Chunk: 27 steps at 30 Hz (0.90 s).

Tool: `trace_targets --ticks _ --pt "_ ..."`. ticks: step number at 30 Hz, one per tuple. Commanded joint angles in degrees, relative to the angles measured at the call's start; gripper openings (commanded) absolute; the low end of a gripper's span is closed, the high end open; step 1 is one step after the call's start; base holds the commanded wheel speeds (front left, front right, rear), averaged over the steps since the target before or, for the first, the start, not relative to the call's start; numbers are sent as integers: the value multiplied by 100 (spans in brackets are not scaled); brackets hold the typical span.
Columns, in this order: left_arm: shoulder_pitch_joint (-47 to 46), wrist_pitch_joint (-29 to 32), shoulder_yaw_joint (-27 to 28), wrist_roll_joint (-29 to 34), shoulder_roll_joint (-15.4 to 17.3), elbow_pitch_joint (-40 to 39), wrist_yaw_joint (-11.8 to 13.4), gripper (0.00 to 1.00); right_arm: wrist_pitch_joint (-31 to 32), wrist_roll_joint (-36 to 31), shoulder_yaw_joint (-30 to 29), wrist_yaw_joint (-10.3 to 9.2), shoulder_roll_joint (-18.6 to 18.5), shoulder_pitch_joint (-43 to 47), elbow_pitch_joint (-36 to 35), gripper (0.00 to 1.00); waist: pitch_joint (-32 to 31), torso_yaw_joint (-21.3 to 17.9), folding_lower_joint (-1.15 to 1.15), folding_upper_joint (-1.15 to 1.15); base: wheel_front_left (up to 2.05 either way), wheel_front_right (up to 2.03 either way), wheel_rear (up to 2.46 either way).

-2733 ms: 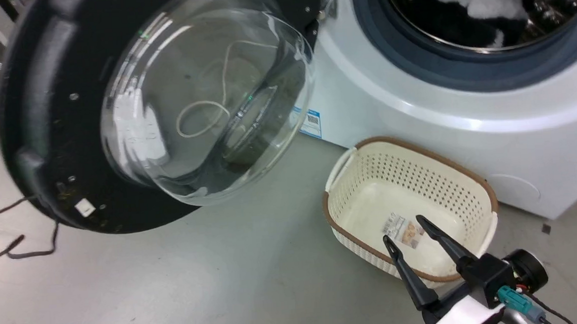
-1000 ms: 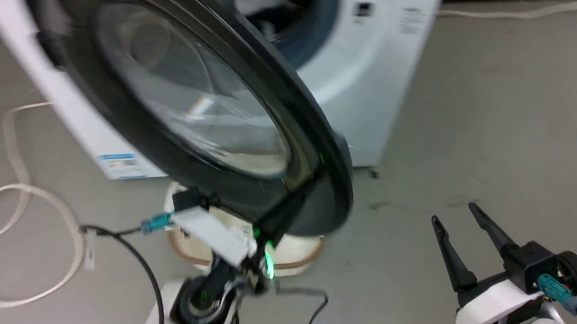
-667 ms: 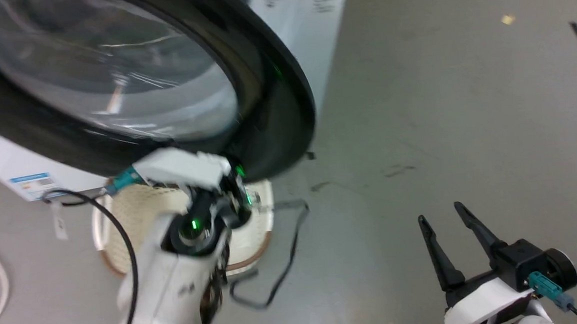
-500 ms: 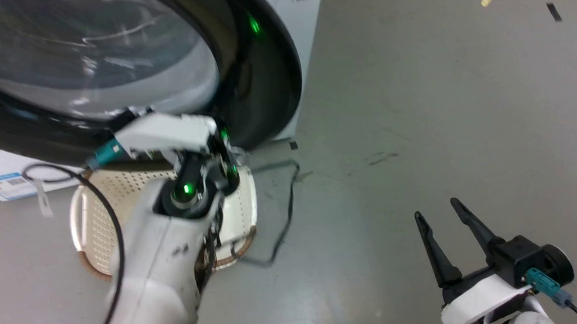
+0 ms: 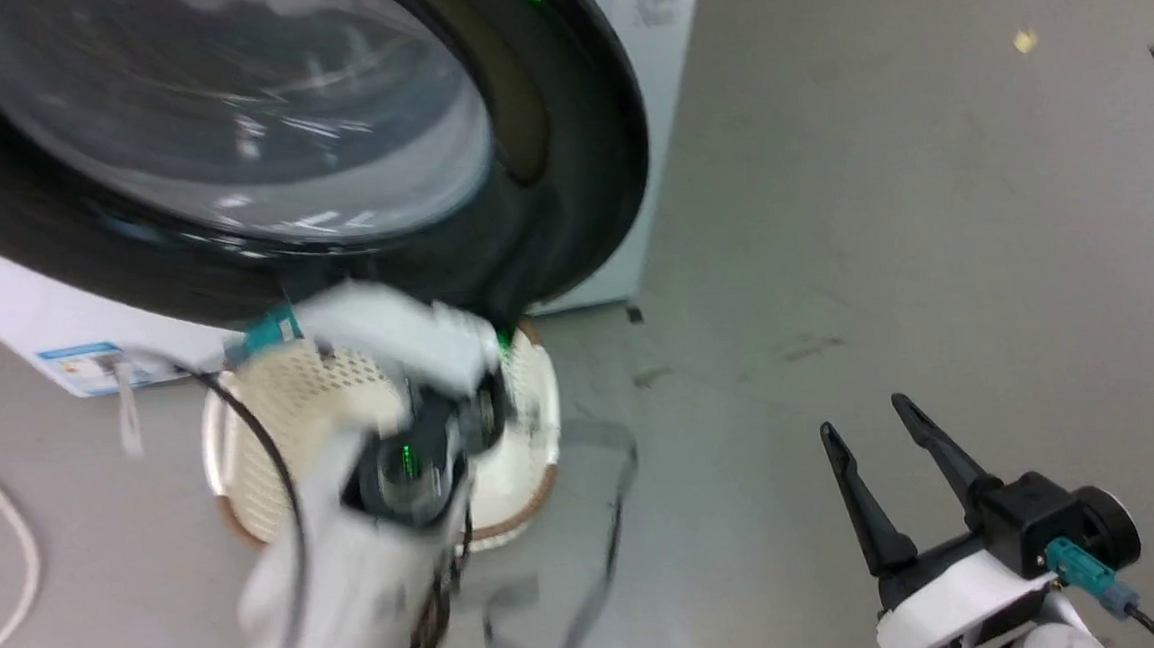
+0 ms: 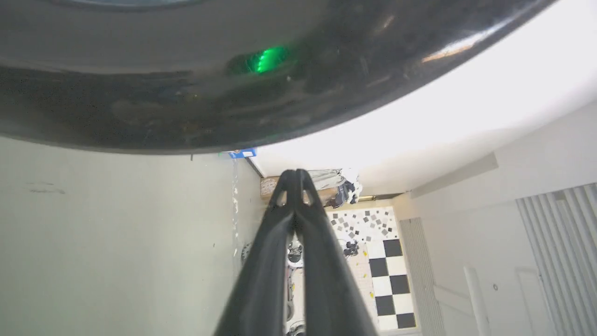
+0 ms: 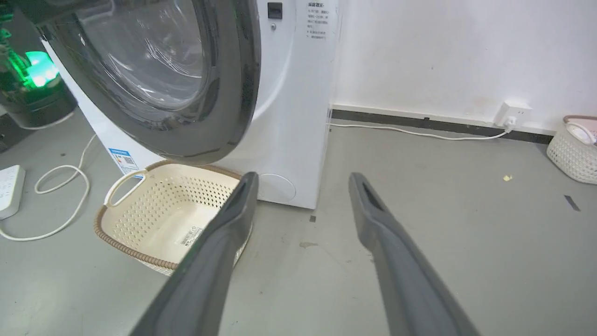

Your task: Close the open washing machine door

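Observation:
The washing machine door (image 5: 244,114), a glossy black ring around bulging clear glass, hangs ajar close to the white washing machine (image 5: 663,58) and hides the drum opening. From the right wrist the door (image 7: 228,112) still angles out from the machine front (image 7: 294,93). My left arm (image 5: 405,465) is blurred below the door's lower rim. The left gripper (image 6: 295,175) is shut and empty, with its tips just under the black ring (image 6: 233,107); I cannot tell if they touch. My right gripper (image 5: 864,415) stands open and empty over bare floor at the lower right, as its own view shows (image 7: 304,176).
A cream perforated basket (image 5: 282,412) sits on the floor under the door, empty but for a label (image 7: 163,219). A white cable (image 7: 70,186) and a power strip (image 7: 9,186) lie to the left. A second basket (image 7: 571,154) stands by the far wall.
The head camera has swung round. The door has gone from wide open to nearly against the machine, with my left arm now under its lower rim and blurred. The right gripper stays open.

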Motion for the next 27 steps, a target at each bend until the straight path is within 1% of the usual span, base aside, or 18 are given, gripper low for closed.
trace_targets --ticks 1,2,3,5,6,10,12,13,14,16,18,20,22,24,27 --pt "432 28 -103 202 159 -271 -27 38 -24 -47 -38 5 10 67 -26 100 -327 330 1 -1 0 0 0" --pt "708 -11 -200 390 284 -488 -27 91 -24 -76 -67 5 10 121 -39 100 -418 431 1 -1 0 0 0" --pt "962 -91 -325 635 426 -693 -27 100 -24 -103 -111 5 10 181 -53 100 -521 552 1 -1 0 0 0" --pt "1429 -345 -552 1108 721 -1089 -27 100 -24 -160 -159 5 10 294 -72 100 -692 771 1 -1 0 0 0" --pt "1637 -565 -611 1339 876 -1275 -27 100 -24 -184 -161 5 10 344 -80 100 -762 860 1 -1 0 0 0" --pt "2243 -1698 -682 2294 1423 -1667 -27 100 -24 -226 -216 5 10 538 -144 100 -1035 1265 1 -1 0 0 0" --pt "2413 -2027 -635 3168 1679 -1569 -10 100 -24 -221 -251 5 10 635 -189 100 -1152 1445 1 -1 0 0 0" --pt "2493 -2081 -559 3640 1734 -1530 88 100 -24 -220 -260 5 10 679 -209 100 -1205 1523 1 -1 0 0 0" --pt "2578 -2098 -319 4062 1693 -1567 243 100 -24 -217 -259 5 10 717 -227 100 -1246 1589 1 -1 0 0 0" --pt "2837 -2104 344 4849 1441 -1847 458 100 -24 -212 -254 5 10 775 -261 100 -1306 1702 1 -1 0 0 0" --pt "3173 -2106 904 5692 1189 -2178 576 100 -24 -194 -244 5 10 816 -299 100 -1346 1795 1 -1 0 0 0" --pt "3530 -2107 1337 6415 935 -2417 641 100 -25 -166 -223 5 10 844 -331 100 -1370 1852 1 -1 0 0 0" --pt "3844 -2107 1567 7072 779 -2570 626 100 -25 -140 -186 5 10 865 -351 100 -1388 1876 1 -1 0 0 0" --pt "4082 -2108 1686 7525 614 -2653 583 100 -25 -104 -168 5 10 892 -363 100 -1398 1912 1 -1 0 0 0" --pt "4319 -2108 1620 8202 583 -2605 497 100 -25 -75 -141 5 10 947 -368 100 -1406 1948 1 -1 0 0 0"
